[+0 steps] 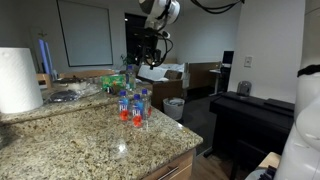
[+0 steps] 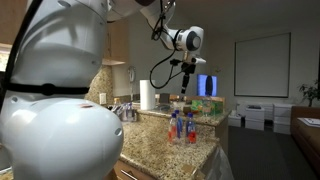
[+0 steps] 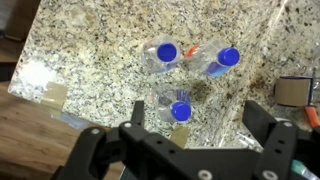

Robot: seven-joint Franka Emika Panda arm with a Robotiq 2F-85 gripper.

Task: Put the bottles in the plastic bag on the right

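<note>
Three clear bottles with blue caps stand close together on the granite counter [image 3: 90,60]; they show in both exterior views [image 1: 135,105] [image 2: 182,127]. In the wrist view I look down on them: one [image 3: 165,53], one [image 3: 222,60] and the nearest [image 3: 179,108], which lies just ahead of my jaws. My gripper [image 3: 195,122] is open and empty, hanging above the bottles [image 1: 143,60] [image 2: 187,85]. A crumpled clear plastic bag [image 1: 70,95] seems to lie on the counter behind the bottles, beside a green item [image 1: 115,80].
A paper towel roll [image 1: 18,80] [image 2: 148,95] stands on the counter. The counter's edge [image 1: 190,135] drops off near the bottles. A white bin [image 1: 174,107] and a dark desk [image 1: 250,110] stand on the floor beyond.
</note>
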